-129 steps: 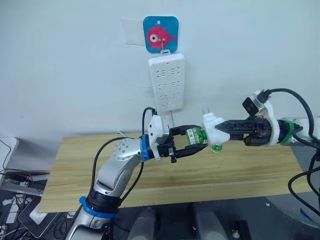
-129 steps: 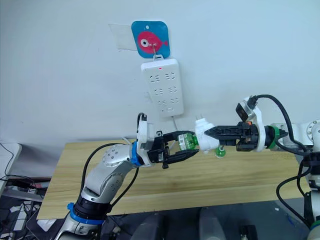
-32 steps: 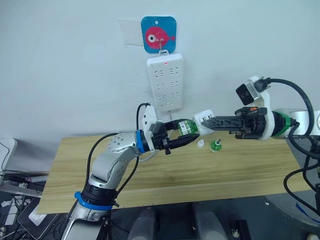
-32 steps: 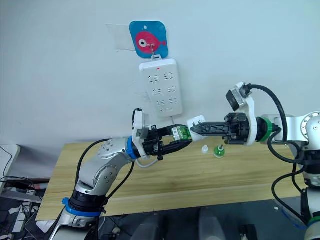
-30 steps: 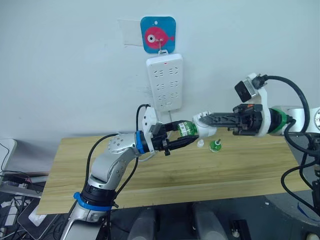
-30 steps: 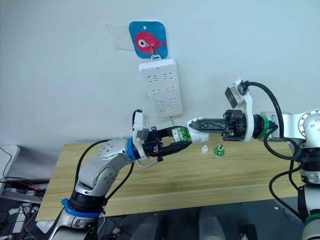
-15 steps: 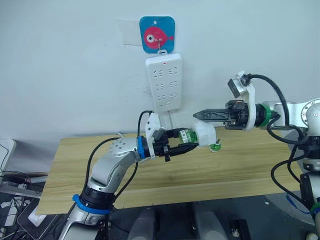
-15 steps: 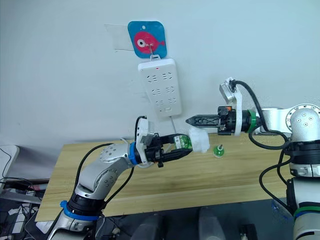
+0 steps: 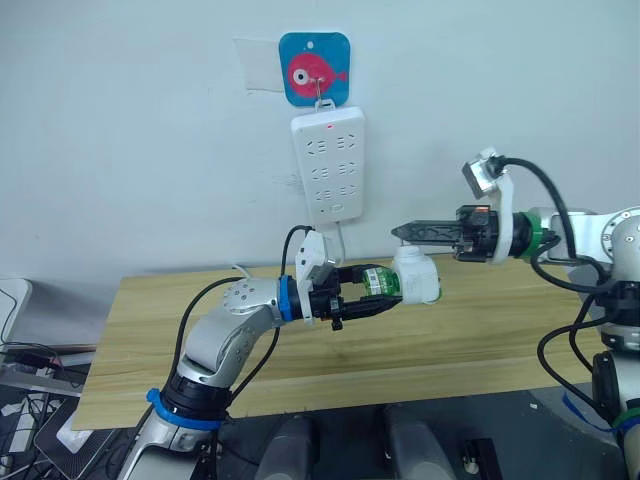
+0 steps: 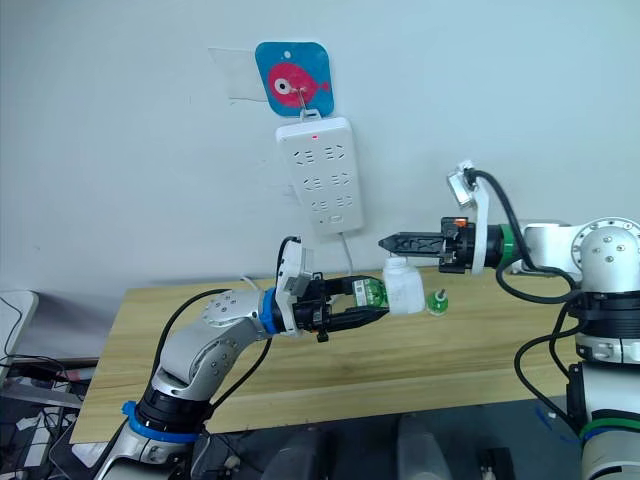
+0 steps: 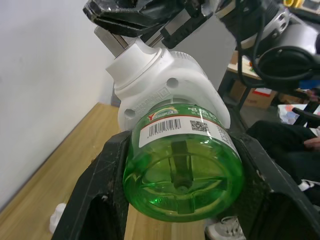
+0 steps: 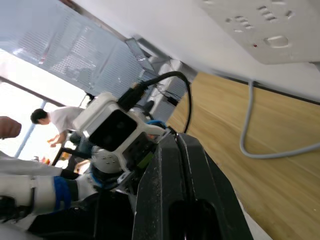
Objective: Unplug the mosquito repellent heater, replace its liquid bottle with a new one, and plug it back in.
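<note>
My left gripper (image 9: 375, 300) is held out over the wooden worktop (image 9: 480, 330), its jaws clamped on either side of a green bottle (image 9: 378, 283). In the left wrist view the two black fingers (image 11: 102, 200) press against the round green bottle (image 11: 182, 167) from both sides, and the bottle's labelled end sits in the socket of the white heater (image 11: 162, 85). So the heater (image 9: 415, 275) hangs in the air above the worktop, carried only through the bottle I hold, with its plug end pointing away from me.

My right gripper (image 9: 400, 232) reaches in from the right, just above the heater and touching its plug prongs. Its jaws are closed together, the two fingers (image 12: 185, 190) lying flat against each other with nothing between them.

On the worktop, just beyond the heater, stands a small green bottle (image 10: 436, 301), upright and near the wall. A small white cap (image 11: 56, 215) lies on the wood below my left gripper.

On the wall behind hangs a long white power strip (image 9: 331, 165) with a red light lit near its top, hooked under a blue square hanger with a pink fish (image 9: 314, 68). Its grey cord (image 12: 260, 145) runs down to the worktop. In the right wrist view a person (image 12: 55, 120) stands far off in the room.
</note>
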Robot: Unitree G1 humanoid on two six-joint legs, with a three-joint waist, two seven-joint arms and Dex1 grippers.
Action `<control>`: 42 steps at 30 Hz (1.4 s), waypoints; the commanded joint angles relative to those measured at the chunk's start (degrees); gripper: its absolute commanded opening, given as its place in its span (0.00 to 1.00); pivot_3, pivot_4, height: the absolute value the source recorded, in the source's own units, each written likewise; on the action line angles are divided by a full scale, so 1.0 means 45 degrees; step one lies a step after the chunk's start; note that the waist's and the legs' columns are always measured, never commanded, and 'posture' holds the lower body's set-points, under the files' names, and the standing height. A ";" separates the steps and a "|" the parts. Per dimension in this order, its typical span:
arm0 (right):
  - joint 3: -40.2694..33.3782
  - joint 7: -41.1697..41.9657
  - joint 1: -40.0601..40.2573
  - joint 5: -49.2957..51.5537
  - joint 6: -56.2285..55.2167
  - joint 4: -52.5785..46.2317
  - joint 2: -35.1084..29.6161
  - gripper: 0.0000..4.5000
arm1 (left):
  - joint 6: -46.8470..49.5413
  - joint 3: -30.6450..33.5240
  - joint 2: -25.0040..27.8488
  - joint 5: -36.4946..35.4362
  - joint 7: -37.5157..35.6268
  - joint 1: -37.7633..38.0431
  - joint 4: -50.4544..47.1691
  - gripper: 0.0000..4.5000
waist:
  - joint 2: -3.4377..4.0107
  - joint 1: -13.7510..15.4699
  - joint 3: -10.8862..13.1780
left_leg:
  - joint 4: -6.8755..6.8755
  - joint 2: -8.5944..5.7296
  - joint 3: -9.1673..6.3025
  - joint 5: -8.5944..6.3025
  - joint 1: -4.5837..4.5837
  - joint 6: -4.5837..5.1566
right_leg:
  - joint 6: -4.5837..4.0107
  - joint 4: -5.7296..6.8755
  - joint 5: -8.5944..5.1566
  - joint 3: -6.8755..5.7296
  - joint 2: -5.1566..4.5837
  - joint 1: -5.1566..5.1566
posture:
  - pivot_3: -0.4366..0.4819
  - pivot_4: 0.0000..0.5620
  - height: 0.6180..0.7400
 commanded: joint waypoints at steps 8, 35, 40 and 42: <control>-0.1640 0.2133 0.0111 -0.0172 0.0451 0.0154 -0.2655 0.28 | -0.6513 0.0376 -0.0201 0.2314 -0.0721 0.0304 0.0628 0.50 | 0.0001 -0.0010 -0.0001 | -0.0003 0.0002 0.0031 -0.0001 0.0008 0.0002 | 0.0000 -0.0002 0.0000 0.0014 -0.0002 0.0002 | 0.32 0.35 1.00; 0.1450 0.9683 0.3734 -0.9192 -0.9081 -0.5831 -0.2343 0.99 | -1.3355 -0.0244 -0.0409 0.3140 -0.1254 0.0073 0.3379 0.50 | 0.0003 -0.0068 -0.0013 | 0.0005 0.0000 0.0028 -0.0001 0.0024 0.0000 | 0.0015 0.0002 0.0008 0.0009 -0.0014 0.0004 | 0.31 0.32 1.00; 0.1744 0.9946 0.3796 -0.9537 -0.9508 -0.5963 -0.2012 0.99 | -1.3238 -0.0296 -0.0400 0.3092 -0.1291 0.0070 0.3376 0.50 | 0.0003 -0.0064 -0.0013 | 0.0004 0.0001 0.0027 -0.0001 0.0026 0.0000 | 0.0015 0.0002 0.0008 0.0010 -0.0015 0.0005 | 0.31 0.32 1.00; 0.1820 0.9838 0.3692 -0.9584 -0.9508 -0.5944 -0.1816 0.99 | -1.3175 -0.0340 -0.0404 0.3066 -0.1298 0.0075 0.3336 0.50 | 0.0003 -0.0064 -0.0013 | 0.0005 0.0000 0.0027 0.0000 0.0029 -0.0001 | 0.0015 0.0003 0.0008 0.0010 -0.0015 0.0006 | 0.31 0.32 1.00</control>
